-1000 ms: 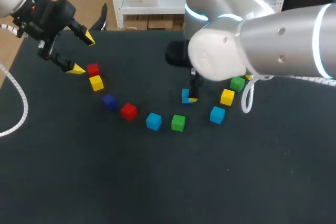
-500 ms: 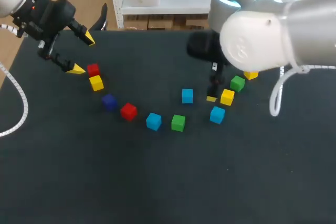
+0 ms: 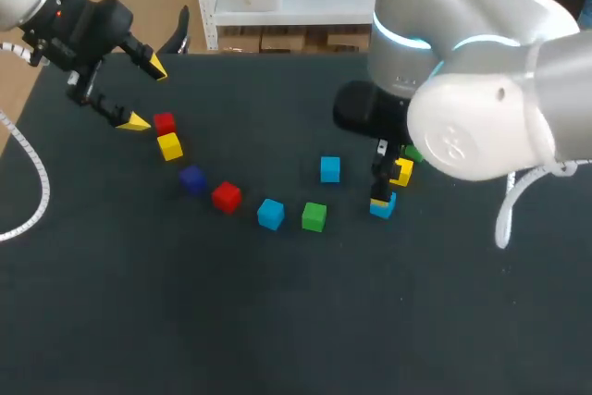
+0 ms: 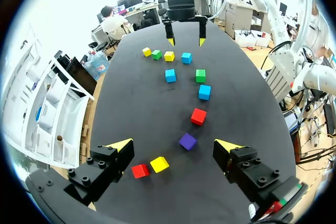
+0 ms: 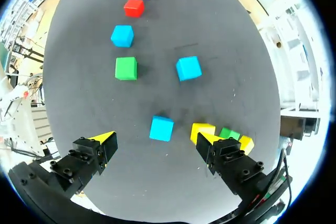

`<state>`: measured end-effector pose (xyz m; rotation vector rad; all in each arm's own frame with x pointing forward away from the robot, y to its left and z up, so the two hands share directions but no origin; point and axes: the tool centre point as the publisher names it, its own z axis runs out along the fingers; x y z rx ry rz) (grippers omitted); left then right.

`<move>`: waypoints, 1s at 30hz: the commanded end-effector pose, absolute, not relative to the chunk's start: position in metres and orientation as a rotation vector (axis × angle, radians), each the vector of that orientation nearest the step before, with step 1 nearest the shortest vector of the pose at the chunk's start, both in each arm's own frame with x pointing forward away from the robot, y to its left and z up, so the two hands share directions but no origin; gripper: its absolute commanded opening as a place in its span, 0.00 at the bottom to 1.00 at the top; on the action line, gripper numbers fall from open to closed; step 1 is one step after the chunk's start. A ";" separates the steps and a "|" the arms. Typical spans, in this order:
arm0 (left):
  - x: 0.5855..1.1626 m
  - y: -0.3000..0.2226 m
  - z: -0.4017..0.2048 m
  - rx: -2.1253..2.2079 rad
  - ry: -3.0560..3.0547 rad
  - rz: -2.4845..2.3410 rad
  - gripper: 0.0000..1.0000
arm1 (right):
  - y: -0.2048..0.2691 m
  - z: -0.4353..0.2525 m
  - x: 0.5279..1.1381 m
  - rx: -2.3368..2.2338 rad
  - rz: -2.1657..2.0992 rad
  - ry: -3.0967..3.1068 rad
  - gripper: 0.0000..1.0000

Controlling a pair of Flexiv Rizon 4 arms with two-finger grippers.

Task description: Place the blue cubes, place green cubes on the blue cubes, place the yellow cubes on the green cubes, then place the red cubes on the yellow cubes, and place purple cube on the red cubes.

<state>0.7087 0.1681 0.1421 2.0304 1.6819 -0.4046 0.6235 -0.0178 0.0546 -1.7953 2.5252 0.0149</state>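
R gripper (image 5: 155, 139) was open, holding nothing. Blue cube (image 5: 161, 128) lay just ahead, approx centred between its fingers, w/ yellow cube (image 5: 202, 129) just beside one finger. L gripper (image 4: 173, 144), also open, sat well apart, so R arm was nearer.

Matt bench, smooth cubes, glossy arm shell

The bench (image 3: 277, 321) is matt black and faintly grainy. The red cube (image 3: 226, 196) and green cube (image 3: 314, 216) look smooth, with a dull sheen. The right arm (image 3: 481, 127) has a glossy silver shell, and the left gripper (image 3: 148, 94) is matt black.
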 end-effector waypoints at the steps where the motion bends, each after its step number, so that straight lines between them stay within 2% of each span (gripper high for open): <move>1: 0.708 0.169 0.142 2.031 1.677 -0.404 1.00 | -0.022 0.049 0.614 -1.767 -0.021 2.519 1.00; 30: 0.708 0.169 0.142 2.031 1.677 -0.404 1.00 | -0.030 0.000 0.621 -1.724 0.010 2.611 1.00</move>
